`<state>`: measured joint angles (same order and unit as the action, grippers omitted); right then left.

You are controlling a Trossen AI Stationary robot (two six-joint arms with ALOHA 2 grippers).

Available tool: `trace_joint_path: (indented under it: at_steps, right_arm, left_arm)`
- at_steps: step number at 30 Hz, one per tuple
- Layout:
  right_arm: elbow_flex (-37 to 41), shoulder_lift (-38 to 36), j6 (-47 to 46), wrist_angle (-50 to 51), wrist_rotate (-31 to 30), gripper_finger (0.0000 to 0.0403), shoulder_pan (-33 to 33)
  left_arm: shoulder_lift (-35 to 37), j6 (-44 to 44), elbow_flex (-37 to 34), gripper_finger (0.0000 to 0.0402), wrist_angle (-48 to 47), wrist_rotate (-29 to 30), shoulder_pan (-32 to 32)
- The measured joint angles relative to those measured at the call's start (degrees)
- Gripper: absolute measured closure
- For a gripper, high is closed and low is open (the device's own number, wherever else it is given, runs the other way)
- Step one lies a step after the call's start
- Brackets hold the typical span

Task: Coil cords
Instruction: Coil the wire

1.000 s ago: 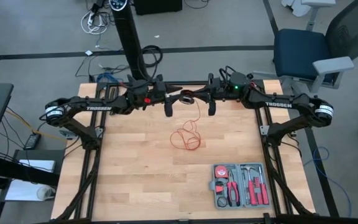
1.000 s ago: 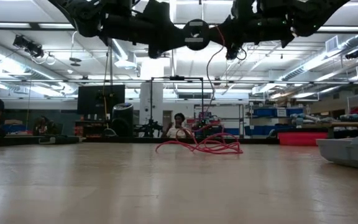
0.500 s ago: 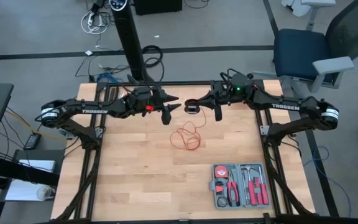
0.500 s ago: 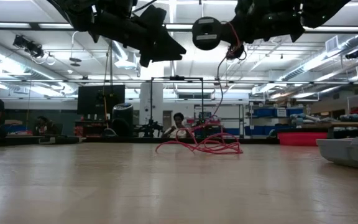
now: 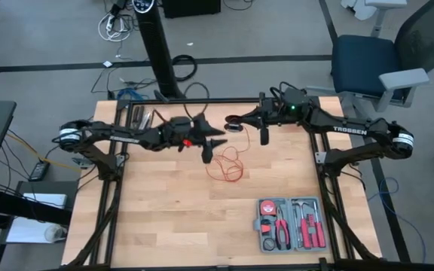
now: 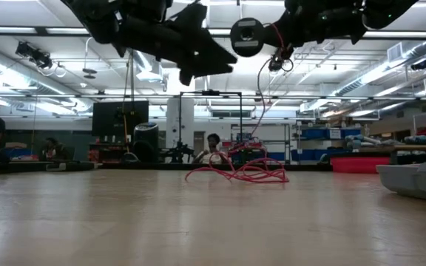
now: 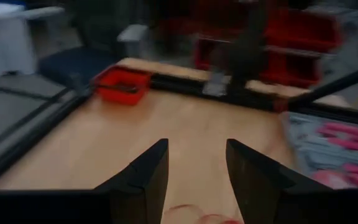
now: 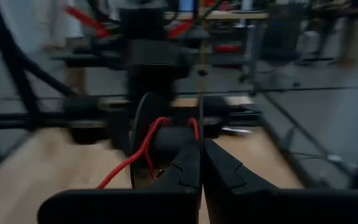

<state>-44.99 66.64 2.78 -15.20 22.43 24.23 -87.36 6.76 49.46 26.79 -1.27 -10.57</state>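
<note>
The right gripper (image 5: 236, 124) is clamped shut on a round black spool (image 6: 246, 37) with the red cord (image 5: 228, 165) looped over it, held high above the far middle of the table (image 5: 157, 218). Over the last second it has barely shifted. The left gripper (image 5: 215, 145) is the 1 that changed: a second ago it sat right beside the spool, and it has since come down lower and swung nearer, so it now hangs with its 2 fingers spread and empty just left of the cord pile.

From the spool 1 red strand drops to a loose tangle lying on the wood mid-table. The grey tool case (image 5: 291, 223) sits well apart at the near right.

Most of the cord is not yet wound; my guess is the left gripper is heading down for more slack.
</note>
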Motion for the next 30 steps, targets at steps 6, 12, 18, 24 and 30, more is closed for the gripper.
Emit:
trace_joint_path:
  at_steps: [6, 12, 18, 24, 30]
  right_arm:
    - [0.00, 0.69, 1.38, -2.85, -3.11, 0.0403, -0.98]
    - [0.00, 0.73, -0.88, -4.77, -4.81, 0.0403, -1.37]
    - [0.00, 0.73, 1.17, -6.12, -8.36, 0.0403, -3.32]
    - [0.00, 0.75, 3.75, -5.04, -6.35, 0.0403, -3.37]
    - [0.00, 0.54, 2.74, -0.40, -1.63, 0.0403, -2.70]
  left_arm:
    - [-5.15, 3.99, -0.03, 0.0239, 9.53, 0.73, 2.47]
    - [-7.04, 4.07, 0.13, 0.0239, 9.84, 5.13, 2.71]
    - [-11.42, 4.42, 0.12, 0.0239, 14.11, 2.82, 2.84]
    - [-12.79, 3.86, 0.12, 0.0239, 15.27, -3.29, 2.70]
    - [-11.07, 1.86, 0.12, 0.0239, 13.63, -6.79, 1.45]
